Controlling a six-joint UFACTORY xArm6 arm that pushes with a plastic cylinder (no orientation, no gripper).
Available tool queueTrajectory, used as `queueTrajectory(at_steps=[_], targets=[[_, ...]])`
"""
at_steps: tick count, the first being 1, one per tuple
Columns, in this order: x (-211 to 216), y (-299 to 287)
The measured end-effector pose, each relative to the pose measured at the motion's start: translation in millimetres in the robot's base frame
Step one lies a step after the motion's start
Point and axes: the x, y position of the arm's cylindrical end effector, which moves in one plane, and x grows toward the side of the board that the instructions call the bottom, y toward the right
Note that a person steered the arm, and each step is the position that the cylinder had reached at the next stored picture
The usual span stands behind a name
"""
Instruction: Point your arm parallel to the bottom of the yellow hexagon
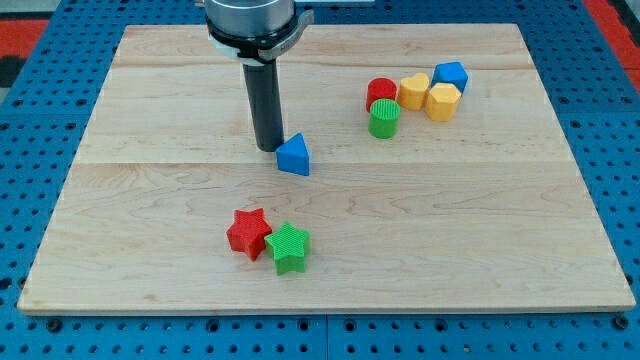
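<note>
Camera view is showing my tip (267, 148) resting on the board (150, 230), holding nothing, just left of the blue triangle (294, 156). Sitting well off toward the view's upper right is the yellow hexagon (442, 101), clustered with a yellow heart (413, 91), blue cube (451, 75), red cylinder (381, 92) and green cylinder (384, 118). Doing this well likely means sweeping around the triangle, then stopping level with the hexagon's lower edge without nudging the cluster.

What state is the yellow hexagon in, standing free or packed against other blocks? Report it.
Packed. The yellow hexagon sits in the cluster at the view's upper right, touching the yellow heart-like block and the blue block. My tip is far left.
</note>
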Motion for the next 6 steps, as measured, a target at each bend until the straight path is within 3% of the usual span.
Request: queueTrajectory(at_steps=[1,3,4,6], targets=[[-4,15],[108,49],[113,57],[45,175]])
